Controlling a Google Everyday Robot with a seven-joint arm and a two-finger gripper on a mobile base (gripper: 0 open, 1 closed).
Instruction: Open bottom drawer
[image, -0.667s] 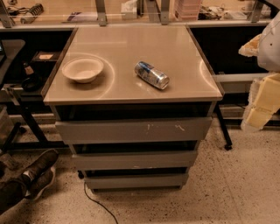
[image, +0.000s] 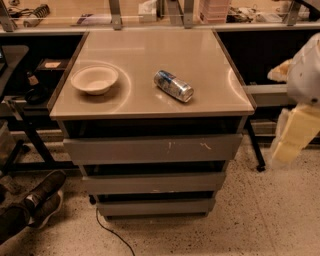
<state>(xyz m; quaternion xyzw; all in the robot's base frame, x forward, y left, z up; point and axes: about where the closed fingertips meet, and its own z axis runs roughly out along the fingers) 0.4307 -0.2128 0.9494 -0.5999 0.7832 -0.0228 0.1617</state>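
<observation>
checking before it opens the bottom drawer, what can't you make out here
end effector, camera view, right edge beside the cabinet: its arm is cut off by the frame
bottom drawer, camera view: inside hidden by the drawer front above
can, camera view: label too small to read

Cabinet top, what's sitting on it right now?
A white bowl at left and a can on its side. The gripper hangs right of the cabinet. The bottom drawer's inside is hidden.

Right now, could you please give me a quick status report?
Gripper at far right, apart from bottom drawer. Drawer looks shut. Black cable trails just below it.
</observation>
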